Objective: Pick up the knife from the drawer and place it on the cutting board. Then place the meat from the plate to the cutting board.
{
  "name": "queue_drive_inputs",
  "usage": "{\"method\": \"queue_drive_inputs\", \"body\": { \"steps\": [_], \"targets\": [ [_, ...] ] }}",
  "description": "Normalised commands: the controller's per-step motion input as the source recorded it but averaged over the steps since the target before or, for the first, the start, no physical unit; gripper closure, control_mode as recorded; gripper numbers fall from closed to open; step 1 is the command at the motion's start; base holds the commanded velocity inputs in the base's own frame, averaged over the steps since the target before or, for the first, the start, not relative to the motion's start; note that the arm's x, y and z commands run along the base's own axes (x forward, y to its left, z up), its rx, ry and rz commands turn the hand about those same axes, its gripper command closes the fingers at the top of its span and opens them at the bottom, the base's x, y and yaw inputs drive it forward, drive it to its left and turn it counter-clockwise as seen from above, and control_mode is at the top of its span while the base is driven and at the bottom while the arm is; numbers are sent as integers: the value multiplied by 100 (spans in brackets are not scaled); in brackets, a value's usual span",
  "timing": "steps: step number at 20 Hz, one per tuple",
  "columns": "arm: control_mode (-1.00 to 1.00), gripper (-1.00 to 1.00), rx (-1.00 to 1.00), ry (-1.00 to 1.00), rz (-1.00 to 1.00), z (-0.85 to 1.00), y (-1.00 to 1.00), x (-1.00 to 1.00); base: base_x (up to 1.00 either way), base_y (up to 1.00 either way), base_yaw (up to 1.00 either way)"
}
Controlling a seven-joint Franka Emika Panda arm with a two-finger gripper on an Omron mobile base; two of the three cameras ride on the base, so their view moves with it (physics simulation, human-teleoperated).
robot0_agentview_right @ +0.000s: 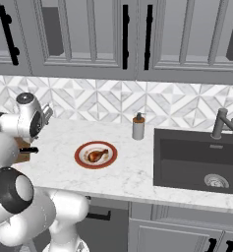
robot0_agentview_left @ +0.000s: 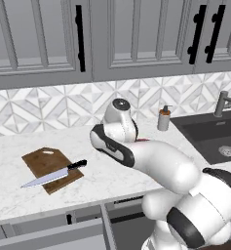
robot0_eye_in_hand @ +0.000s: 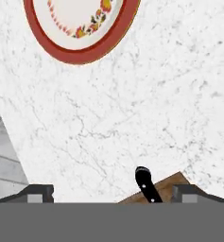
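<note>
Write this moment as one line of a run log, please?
knife: lying on cutting board | meat: on plate | gripper: open, holding nothing | drawer: open

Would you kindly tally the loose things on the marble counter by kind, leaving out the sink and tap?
Dark brown wooden cutting board: 1
Long silvery-bladed, black-handled knife, lying across the board: 1
Round white plate with red-orange rim: 1
Reddish-brown lump of meat, on the plate: 1
Grey soap dispenser with brown pump top: 1
Total: 5
</note>
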Motion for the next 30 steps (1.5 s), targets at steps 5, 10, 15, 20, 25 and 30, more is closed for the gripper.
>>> {"method": "queue_drive_inputs", "body": {
  "steps": [5, 10, 15, 20, 25, 30],
  "targets": [
    [-100, -100, -20, 29, -31, 62, -100, -12, 0, 0, 0],
    [-100, -100, -4, 33, -49, -11, -100, 0, 0, 0, 0],
    [-100, -100, 7, 15, -67, -57, -92, -13, 0, 0, 0],
    [-100, -100, 6, 8, -86, -55, -38, -3, 0, 0, 0],
    [-100, -100, 0, 0, -68, -2, 28, 14, 0, 0, 0],
    [-100, -100, 0, 4, -72, -2, 42, 58, 0, 0, 0]
  ]
}}
